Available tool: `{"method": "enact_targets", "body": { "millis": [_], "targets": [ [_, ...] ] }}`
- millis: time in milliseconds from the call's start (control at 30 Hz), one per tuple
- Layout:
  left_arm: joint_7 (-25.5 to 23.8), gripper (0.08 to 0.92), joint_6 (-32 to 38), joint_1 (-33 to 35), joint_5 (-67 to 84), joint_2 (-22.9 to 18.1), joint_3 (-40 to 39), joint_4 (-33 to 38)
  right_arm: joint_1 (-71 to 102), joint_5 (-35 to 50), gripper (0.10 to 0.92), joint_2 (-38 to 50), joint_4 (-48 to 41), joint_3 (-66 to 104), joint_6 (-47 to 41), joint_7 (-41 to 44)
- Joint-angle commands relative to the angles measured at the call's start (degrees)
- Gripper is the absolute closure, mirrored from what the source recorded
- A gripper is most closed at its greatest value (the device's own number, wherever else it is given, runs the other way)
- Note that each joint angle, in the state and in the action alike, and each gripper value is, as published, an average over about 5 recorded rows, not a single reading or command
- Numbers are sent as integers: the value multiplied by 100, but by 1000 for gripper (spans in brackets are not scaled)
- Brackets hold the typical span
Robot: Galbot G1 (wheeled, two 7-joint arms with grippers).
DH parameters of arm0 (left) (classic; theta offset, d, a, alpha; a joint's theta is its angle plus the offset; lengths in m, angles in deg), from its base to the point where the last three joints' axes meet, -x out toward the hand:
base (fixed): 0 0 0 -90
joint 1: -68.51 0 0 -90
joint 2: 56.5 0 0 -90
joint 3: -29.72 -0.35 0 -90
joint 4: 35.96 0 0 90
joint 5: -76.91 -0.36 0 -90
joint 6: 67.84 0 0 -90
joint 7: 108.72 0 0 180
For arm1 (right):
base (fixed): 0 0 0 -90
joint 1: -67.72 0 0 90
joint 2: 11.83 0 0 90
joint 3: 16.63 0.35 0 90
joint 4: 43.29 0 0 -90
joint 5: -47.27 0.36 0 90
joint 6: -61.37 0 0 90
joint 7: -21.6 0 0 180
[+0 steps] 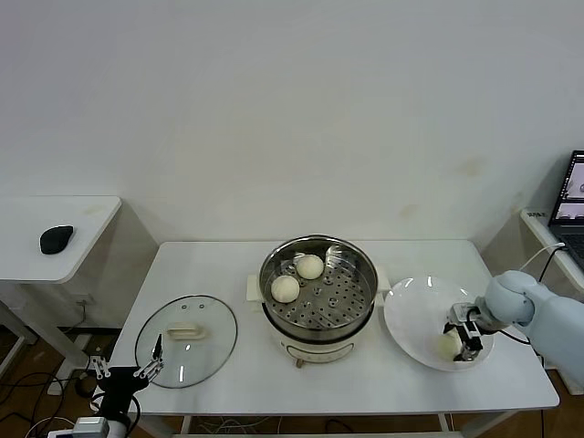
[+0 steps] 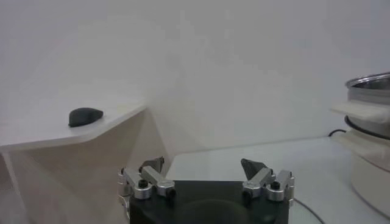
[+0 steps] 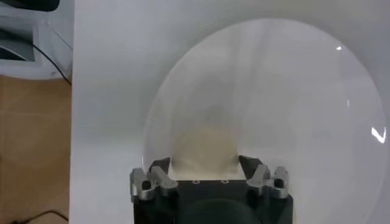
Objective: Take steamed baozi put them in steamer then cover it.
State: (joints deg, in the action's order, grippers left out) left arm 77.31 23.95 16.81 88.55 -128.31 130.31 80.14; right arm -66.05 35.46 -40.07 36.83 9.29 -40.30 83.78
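The steamer stands mid-table with two steamed baozi on its perforated tray. Another baozi lies on the white plate to the right. My right gripper is down on the plate, and its fingers are on both sides of that baozi; the right gripper is closing on it. The cover lies flat on the table to the left of the steamer. My left gripper hangs open near the table's front left corner, holding nothing. In its wrist view the left gripper faces the back wall.
A low side table with a black mouse stands to the left; the mouse also shows in the left wrist view. A laptop sits on a shelf at the far right. Cables lie on the floor under the table's left end.
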Motion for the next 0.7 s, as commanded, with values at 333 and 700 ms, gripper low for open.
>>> {"method": "enact_targets", "body": {
  "millis": [333, 700],
  "targets": [
    [-6, 177, -2, -17, 48, 84, 43, -19, -2032, 755, 448, 248, 259, -610, -128, 371],
    [-9, 177, -10, -19, 94, 130, 54, 58, -4763, 1659, 446, -524, 345, -2055, -256, 441]
  ]
}}
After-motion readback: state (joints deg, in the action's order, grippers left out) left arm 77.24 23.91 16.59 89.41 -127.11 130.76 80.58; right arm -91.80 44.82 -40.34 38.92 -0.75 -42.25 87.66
